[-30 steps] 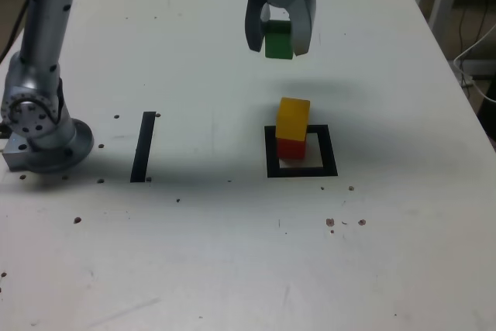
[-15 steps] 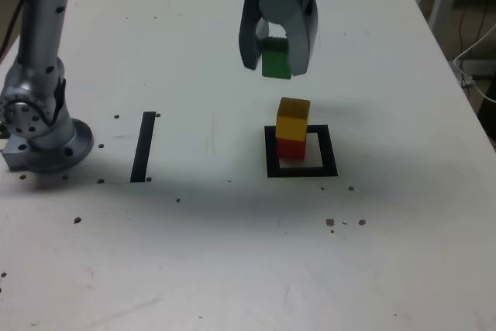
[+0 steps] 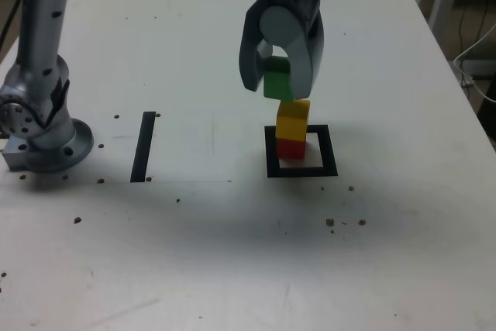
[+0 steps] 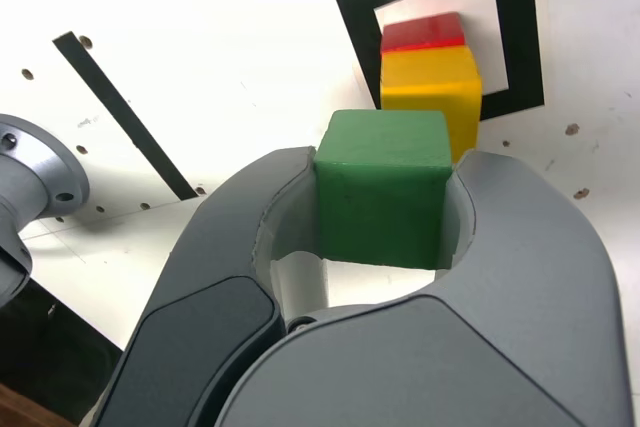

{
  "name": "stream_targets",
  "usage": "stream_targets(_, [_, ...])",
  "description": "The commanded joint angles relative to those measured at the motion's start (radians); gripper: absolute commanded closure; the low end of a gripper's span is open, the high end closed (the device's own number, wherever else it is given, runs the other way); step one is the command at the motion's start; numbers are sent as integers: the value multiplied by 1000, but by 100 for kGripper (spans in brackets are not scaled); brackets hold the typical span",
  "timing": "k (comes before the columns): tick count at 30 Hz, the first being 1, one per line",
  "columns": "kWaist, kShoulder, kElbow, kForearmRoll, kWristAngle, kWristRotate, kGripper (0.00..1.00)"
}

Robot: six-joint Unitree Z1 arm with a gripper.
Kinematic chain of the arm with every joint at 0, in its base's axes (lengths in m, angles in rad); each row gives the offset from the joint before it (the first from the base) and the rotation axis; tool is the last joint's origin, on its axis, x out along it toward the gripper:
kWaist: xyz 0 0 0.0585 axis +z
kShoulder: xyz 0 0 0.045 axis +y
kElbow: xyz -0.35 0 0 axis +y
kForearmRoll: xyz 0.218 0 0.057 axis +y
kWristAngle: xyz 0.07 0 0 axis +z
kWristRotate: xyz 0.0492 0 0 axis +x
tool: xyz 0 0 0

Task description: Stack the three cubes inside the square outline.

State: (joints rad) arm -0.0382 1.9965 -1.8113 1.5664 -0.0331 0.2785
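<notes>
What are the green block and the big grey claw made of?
The green block looks like painted wood or hard plastic: flat matte faces, crisp edges, no shine. It is hard to tell which. The tool holding it looks like smooth moulded grey plastic, with rounded curves and a soft sheen.

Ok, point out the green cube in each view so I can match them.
Exterior view: green cube sits upper centre, clamped between the jaws, just above the yellow cube.
Wrist view: green cube fills the centre, between the jaws.
Shared landmark: the black square outline.
</notes>
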Motion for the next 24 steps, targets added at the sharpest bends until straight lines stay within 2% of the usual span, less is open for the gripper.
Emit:
stream_targets(1, [-5,10,-8,16,-2,-5,69])
stream_targets(21, [-11,54,-27,2,0,-8,69])
stream_targets(24, [-11,56,-26,-4,2,-6,62])
